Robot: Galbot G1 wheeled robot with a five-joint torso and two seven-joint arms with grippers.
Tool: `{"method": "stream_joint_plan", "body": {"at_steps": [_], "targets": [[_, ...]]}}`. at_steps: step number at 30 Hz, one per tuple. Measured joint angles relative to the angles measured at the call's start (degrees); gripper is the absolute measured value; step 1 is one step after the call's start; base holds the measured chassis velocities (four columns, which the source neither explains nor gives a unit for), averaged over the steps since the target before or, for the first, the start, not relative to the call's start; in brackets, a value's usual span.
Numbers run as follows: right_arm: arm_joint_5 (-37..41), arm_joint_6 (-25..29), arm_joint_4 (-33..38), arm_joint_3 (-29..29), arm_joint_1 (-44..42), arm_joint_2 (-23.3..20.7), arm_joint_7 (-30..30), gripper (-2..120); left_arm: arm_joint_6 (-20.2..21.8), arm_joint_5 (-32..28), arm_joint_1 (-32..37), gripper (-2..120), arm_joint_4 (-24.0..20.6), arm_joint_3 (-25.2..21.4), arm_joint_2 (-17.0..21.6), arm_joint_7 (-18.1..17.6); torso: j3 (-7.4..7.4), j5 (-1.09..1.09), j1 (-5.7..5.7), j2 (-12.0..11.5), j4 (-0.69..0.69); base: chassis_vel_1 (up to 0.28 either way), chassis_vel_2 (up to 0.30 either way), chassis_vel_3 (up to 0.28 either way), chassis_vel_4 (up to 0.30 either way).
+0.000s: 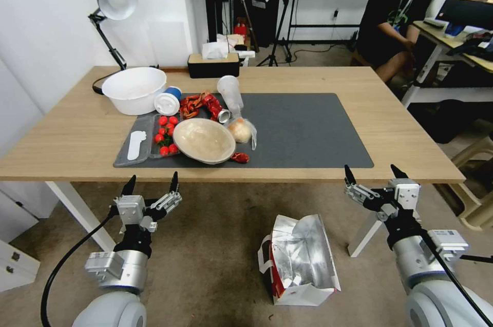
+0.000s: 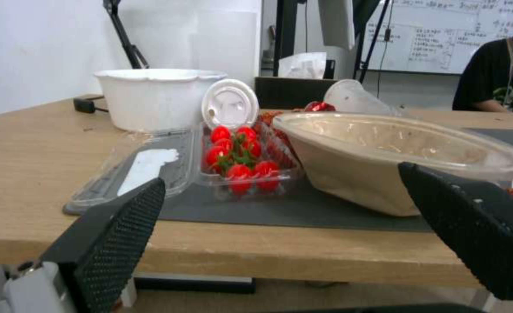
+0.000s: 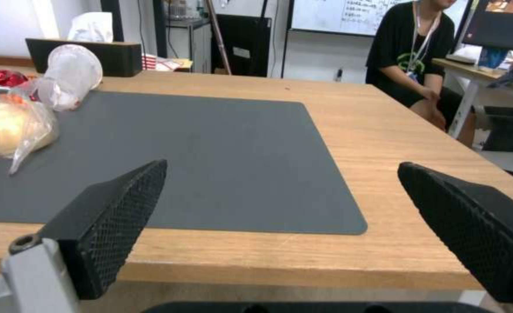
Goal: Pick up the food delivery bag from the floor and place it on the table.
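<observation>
The food delivery bag lies on the floor in front of the table, white with a red side edge, its mouth open and the silver foil lining showing. It sits between my two arms, nearer the right one. The table is light wood with a dark grey mat; the table and mat also appear in the wrist views. My left gripper hangs open just below the table's near edge, left of the bag. At the same height on the right, my right gripper is open too. Both are empty.
The mat's left half carries a box of cherry tomatoes, a beige bowl, a bagged bun, a tipped cup and crayfish. A lamp stands back left. A white table leg stands right of the bag.
</observation>
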Motion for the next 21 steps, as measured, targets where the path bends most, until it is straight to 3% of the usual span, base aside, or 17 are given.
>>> {"method": "stream_joint_plan", "body": {"at_steps": [21], "targets": [[-0.37,0.48,-0.6,-0.17,0.2,-0.2,-0.08,100,0.23,-0.01,-0.33,100,0.2,-0.05,-0.05,0.02,-3.24,0.0,-2.49,-5.73,0.0,0.0,0.0,0.0,0.0]]}}
